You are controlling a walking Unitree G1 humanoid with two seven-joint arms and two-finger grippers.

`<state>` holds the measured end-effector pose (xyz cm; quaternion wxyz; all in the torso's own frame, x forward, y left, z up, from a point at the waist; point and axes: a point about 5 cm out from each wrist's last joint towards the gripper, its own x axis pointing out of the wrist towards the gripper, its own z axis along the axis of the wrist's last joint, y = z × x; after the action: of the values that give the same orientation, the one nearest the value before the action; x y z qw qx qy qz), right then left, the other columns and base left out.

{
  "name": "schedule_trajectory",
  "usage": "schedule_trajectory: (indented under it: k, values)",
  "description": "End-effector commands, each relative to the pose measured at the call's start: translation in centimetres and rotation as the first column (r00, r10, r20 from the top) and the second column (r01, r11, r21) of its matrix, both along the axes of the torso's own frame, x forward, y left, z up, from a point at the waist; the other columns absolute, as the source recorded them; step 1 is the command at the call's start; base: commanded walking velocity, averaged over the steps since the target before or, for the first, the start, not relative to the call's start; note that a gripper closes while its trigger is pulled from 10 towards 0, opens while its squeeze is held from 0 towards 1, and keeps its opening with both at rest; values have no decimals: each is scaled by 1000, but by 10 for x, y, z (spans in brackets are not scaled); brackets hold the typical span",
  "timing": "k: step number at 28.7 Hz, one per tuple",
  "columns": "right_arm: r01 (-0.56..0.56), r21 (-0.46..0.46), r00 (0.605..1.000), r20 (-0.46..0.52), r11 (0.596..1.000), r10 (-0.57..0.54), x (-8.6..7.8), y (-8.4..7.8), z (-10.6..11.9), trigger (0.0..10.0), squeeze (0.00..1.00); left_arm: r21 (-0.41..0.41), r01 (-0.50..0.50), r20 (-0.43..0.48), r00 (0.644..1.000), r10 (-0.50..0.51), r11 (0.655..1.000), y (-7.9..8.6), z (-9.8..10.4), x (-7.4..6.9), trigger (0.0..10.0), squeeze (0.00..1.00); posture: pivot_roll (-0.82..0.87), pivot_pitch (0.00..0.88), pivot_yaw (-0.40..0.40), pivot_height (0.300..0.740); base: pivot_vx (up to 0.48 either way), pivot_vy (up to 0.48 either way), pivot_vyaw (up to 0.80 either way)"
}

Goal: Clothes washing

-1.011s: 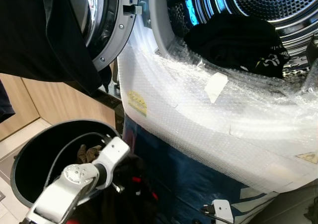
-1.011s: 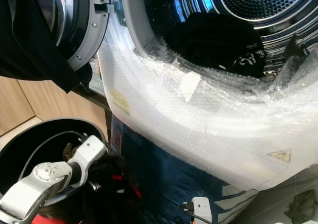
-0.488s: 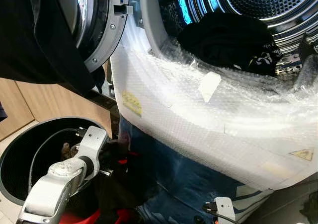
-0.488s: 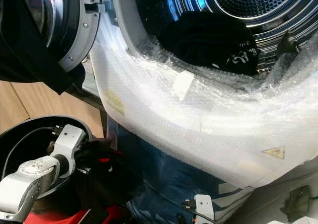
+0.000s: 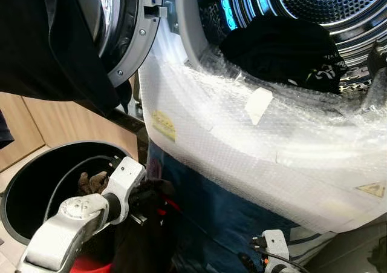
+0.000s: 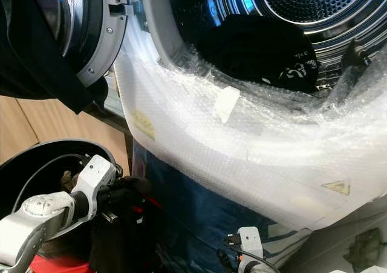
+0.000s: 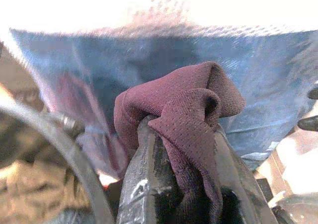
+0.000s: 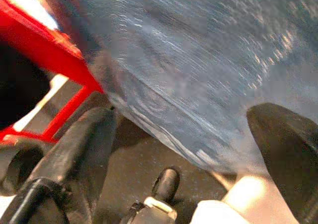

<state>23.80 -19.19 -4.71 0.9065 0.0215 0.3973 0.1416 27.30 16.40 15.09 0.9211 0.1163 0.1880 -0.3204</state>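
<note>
I have the left pincer (image 7: 181, 149) clamped on a maroon garment (image 7: 184, 110); from the wrist camera the mesh fabric bunches up between the two black fingers (image 7: 144, 174) and folds over their tips. In the head view that arm reaches low at my left, its wrist just beside the rim of the round dark laundry basket (image 5: 24, 188), with the held cloth hanging dark below it, near a red patch of fabric (image 5: 91, 264) at the bottom edge. Inside the basket I can make out a brownish crumpled item (image 5: 91, 181) and a black cable looping over it.

Ahead stands the washing machine, its front wrapped in bubble wrap (image 5: 242, 146) with a yellow sticker (image 5: 163, 124) and a white tape strip (image 5: 260, 105). The door (image 5: 130, 31) hangs open to the left, and a black garment (image 5: 48, 43) drapes over it. In the drum (image 5: 326, 6) lies a dark pile of clothes (image 5: 278, 49) with a white print at one edge. Below the wrap there is blue film (image 5: 224, 212) over the machine's lower panel.

The right pincer (image 8: 184, 149) sits low near that blue film, fingers spread wide with nothing between them.
</note>
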Motion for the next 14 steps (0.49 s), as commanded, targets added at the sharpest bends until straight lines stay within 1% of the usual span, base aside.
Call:
schedule_trajectory:
  k: [1,2,4,5,6,8,11,14]
  values:
    - [-110,0,993,42,994,110,5,-4,8,10000,863,-13,34,20,999,-34,999,-6,4,5,0,0,210,58,-129,740,0,0,0]
    - [-138,11,989,46,990,138,5,-3,9,10000,1000,-13,38,15,999,-38,999,-6,3,5,0,0,210,58,-129,740,0,0,0]
    - [-202,47,978,60,978,199,4,-2,11,10000,1000,-11,46,14,999,-46,999,-7,1,5,0,0,203,61,-128,740,0,0,0]
    - [-254,92,966,82,963,247,4,-2,14,10000,1000,-28,65,19,998,-64,997,-11,1,6,0,0,202,62,-128,740,0,0,0]
    - [-254,92,966,82,963,247,4,-2,14,10000,1000,-28,65,19,998,-64,997,-11,1,6,0,0,202,62,-128,740,0,0,0]
    - [-337,160,939,130,928,319,3,-3,22,10000,1000,-78,84,23,996,-82,993,-20,2,8,0,0,204,62,-128,740,0,0,0]
    - [-435,233,897,196,870,396,3,0,32,10000,1000,-83,141,16,990,-140,987,-30,0,7,0,0,189,67,-119,740,0,0,0]
    - [-490,283,868,244,824,432,1,3,39,10000,1000,-85,169,5,986,-169,982,-36,-4,6,0,0,184,67,-118,740,0,0,0]
